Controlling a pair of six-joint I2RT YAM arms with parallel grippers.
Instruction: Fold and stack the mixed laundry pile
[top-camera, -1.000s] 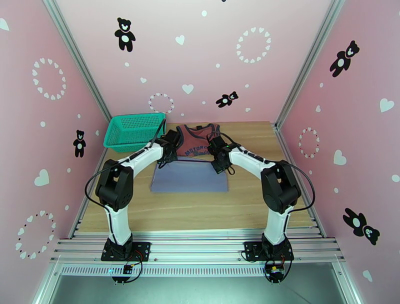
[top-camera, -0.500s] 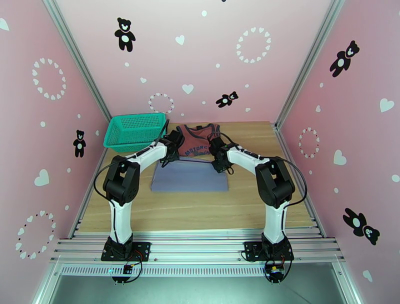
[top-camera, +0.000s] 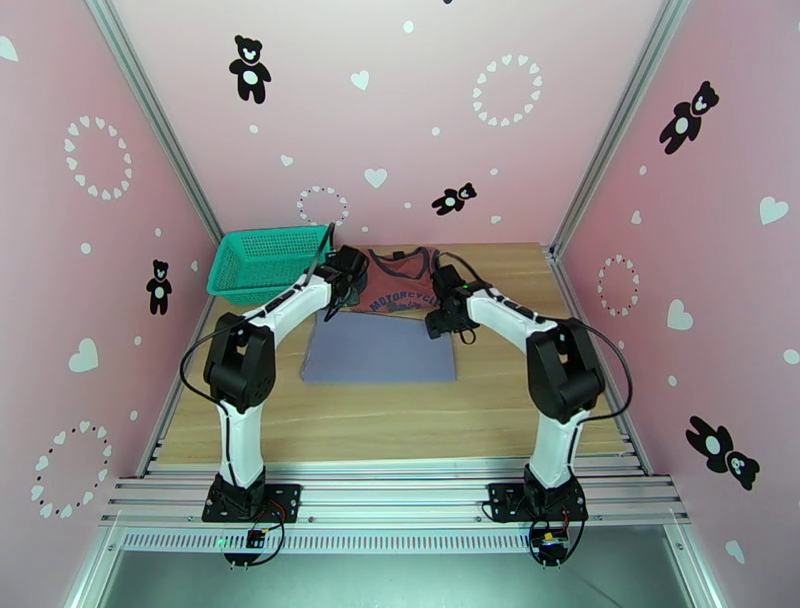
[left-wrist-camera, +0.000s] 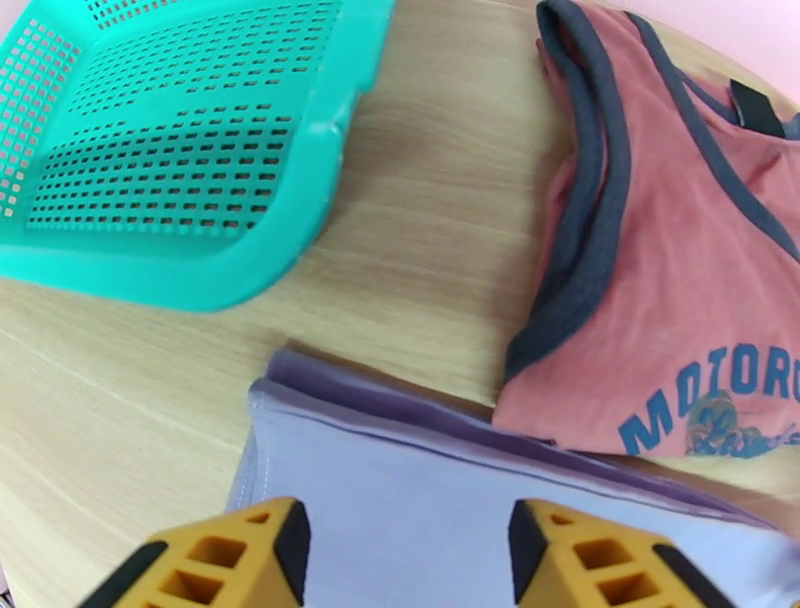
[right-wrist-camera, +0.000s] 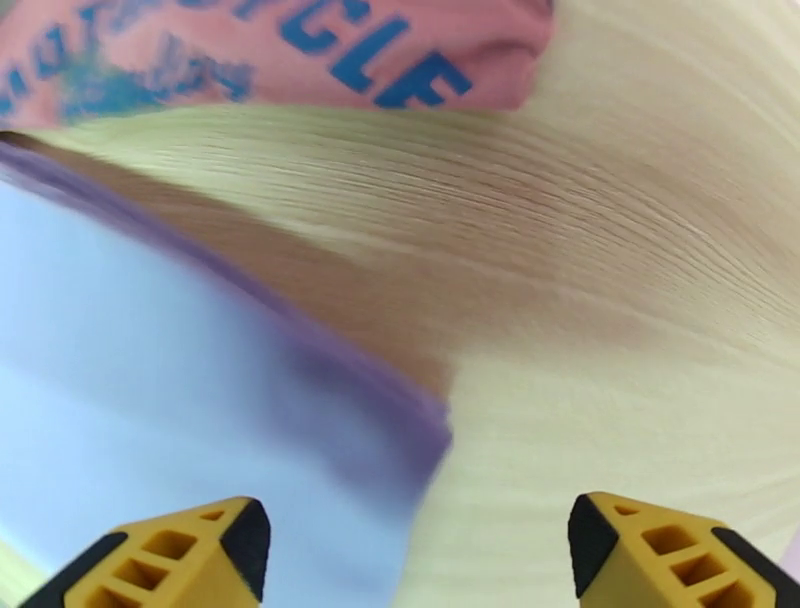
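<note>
Pink walls printed with black teddy bears and white hearts close in a pale wooden table (top-camera: 500, 400). A teal plastic mesh basket (top-camera: 265, 262) sits at its far left corner.

The laundry lies at the middle of the table in two pieces. A rust-red tank top with dark navy trim (top-camera: 400, 290) is folded at the far side. In the overhead view its chest reads "MOTORCYCLE" in blue capitals. Under that is a smaller blue print I cannot read. Nearer to me lies a plain grey-lavender shirt folded into a flat rectangle (top-camera: 380, 350). On my left side the tank top's near edge meets the shirt's far edge. On my right side a strip of bare wood shows between them.

My left gripper (left-wrist-camera: 405, 542) hangs over the shirt's far left corner, just beside the basket. Its yellow fingers are parted and nothing is between them. My right gripper (right-wrist-camera: 420, 542) hangs over the shirt's far right corner, spread wide and holding nothing. One of its fingers is above the cloth and the other above the wood.
</note>
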